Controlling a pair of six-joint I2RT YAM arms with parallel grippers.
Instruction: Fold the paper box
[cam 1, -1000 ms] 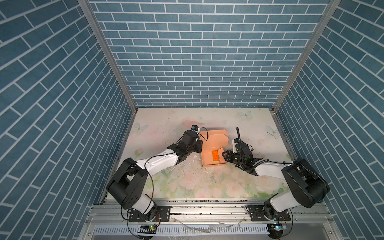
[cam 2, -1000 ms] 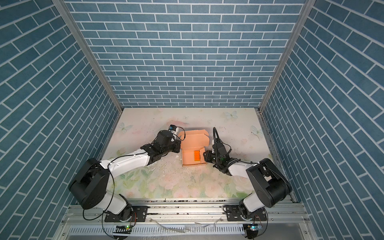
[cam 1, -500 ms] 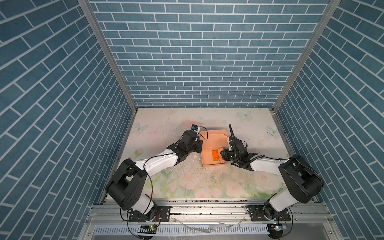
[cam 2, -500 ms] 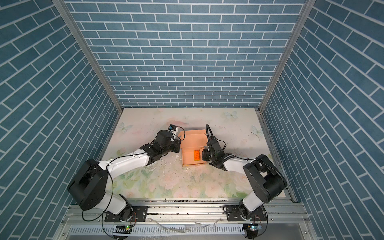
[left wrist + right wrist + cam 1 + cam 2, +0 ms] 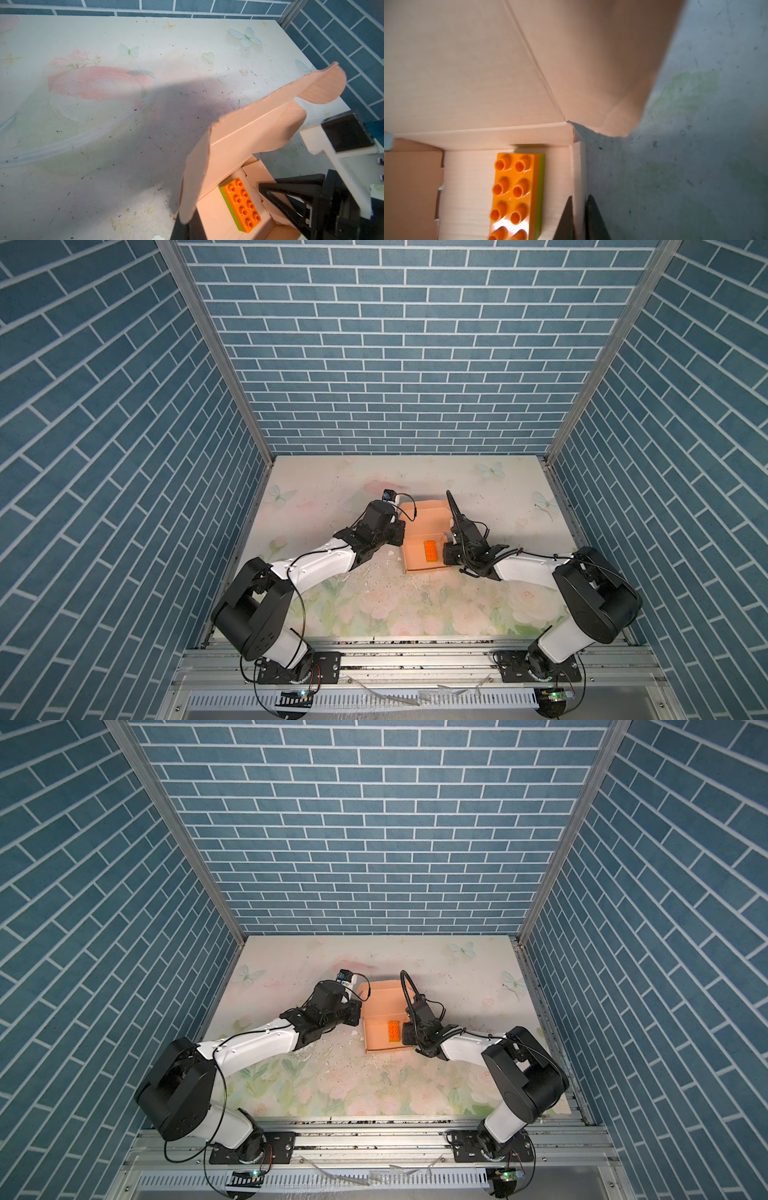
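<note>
Change: the right hand (image 5: 580, 207) has come in from beside the paper box (image 5: 415, 562), a peach-tan creased sheet of thin cardboard, and narrowed its black fingers (image 5: 566, 218) onto the near side wall.
Right hand: pinching that wall, one finger inside, one outside.
Left hand (image 5: 398, 533): unmoved, closed, seemingly on the raised lid.
Box: on the floral worktop (image 5: 374, 605), between both hands; lid panel (image 5: 259, 124) raised beyond them.
Inside: small orange studded plastic brick (image 5: 517, 193), just beside the right hand's inner finger.
Meaning: the tray looks steadied on one side. I judge only the lid remains.
</note>
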